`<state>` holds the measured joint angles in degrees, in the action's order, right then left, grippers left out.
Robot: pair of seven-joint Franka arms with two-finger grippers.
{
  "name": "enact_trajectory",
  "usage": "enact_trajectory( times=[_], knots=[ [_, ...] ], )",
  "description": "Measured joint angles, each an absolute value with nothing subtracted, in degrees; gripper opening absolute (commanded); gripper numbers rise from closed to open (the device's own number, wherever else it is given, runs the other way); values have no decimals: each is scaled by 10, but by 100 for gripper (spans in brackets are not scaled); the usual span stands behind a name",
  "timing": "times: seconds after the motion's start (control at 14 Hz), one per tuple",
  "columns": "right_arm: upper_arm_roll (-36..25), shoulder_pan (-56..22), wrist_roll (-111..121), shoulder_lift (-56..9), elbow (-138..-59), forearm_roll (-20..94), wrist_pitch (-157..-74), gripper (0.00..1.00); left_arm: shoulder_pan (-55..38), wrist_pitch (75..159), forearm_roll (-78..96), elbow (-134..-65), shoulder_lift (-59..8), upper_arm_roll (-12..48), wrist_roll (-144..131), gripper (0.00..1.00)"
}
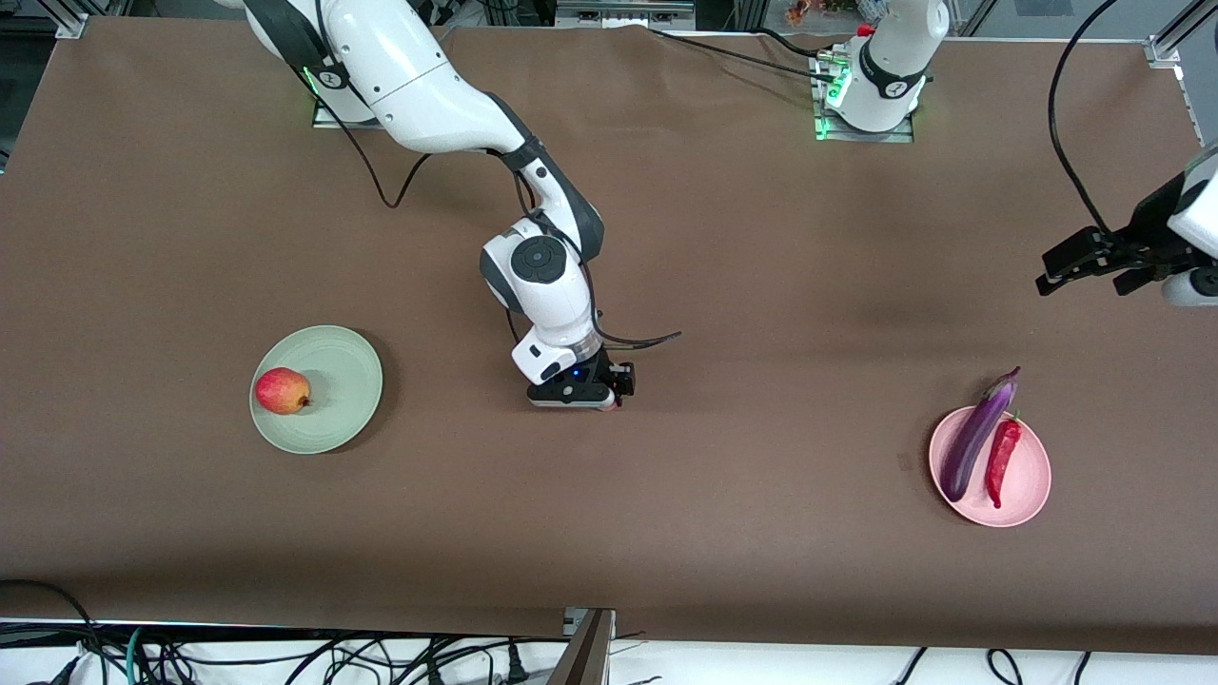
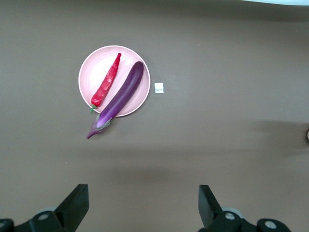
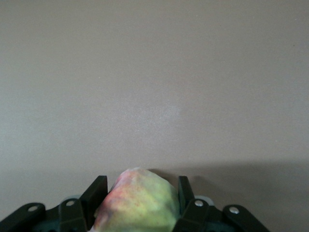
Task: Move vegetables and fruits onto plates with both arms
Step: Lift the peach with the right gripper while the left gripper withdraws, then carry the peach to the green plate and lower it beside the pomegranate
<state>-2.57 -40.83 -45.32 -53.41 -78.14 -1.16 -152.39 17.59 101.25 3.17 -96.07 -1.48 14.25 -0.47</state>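
Note:
My right gripper (image 1: pixel 576 395) is down low at the middle of the table, shut on the pale yellow-green peach (image 3: pixel 140 205), which fills the gap between its fingers (image 3: pixel 95 191). In the front view the hand hides the peach. The red apple (image 1: pixel 283 390) sits on the mint green plate (image 1: pixel 343 419) toward the right arm's end. The purple eggplant (image 1: pixel 975 438) and the red chili (image 1: pixel 1001 457) lie side by side on the pink plate (image 1: pixel 1032 495), and the eggplant's (image 2: pixel 120 94) cap end overhangs the rim. My left gripper (image 1: pixel 1056 271) hangs open and empty above the table's edge by that plate (image 2: pixel 91 72).
A small white tag (image 2: pixel 159 87) lies on the brown table cover beside the pink plate. Black cables (image 1: pixel 285 656) run along the table edge nearest the front camera. The arm bases (image 1: pixel 861 114) stand at the edge farthest from it.

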Motion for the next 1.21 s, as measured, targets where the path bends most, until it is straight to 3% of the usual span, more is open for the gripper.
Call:
enact_trajectory(
  times=[0.21, 0.43, 0.5, 1.21],
  knots=[
    [-27, -408, -453, -532, -780, -12, -1515, 48, 158, 988, 32, -956, -15, 117, -5, 100],
    [-31, -408, -453, -521, -775, -12, -1486, 48, 3, 956, 32, -949, -7, -29, -5, 100],
    [-32, -408, -453, -515, -773, -12, -1470, 48, -23, 946, 32, -948, -1, -48, -7, 100],
    [-60, -383, -333, -433, -769, -14, -1267, 48, -36, 945, 32, -949, -1, -54, -9, 100]
  ],
)
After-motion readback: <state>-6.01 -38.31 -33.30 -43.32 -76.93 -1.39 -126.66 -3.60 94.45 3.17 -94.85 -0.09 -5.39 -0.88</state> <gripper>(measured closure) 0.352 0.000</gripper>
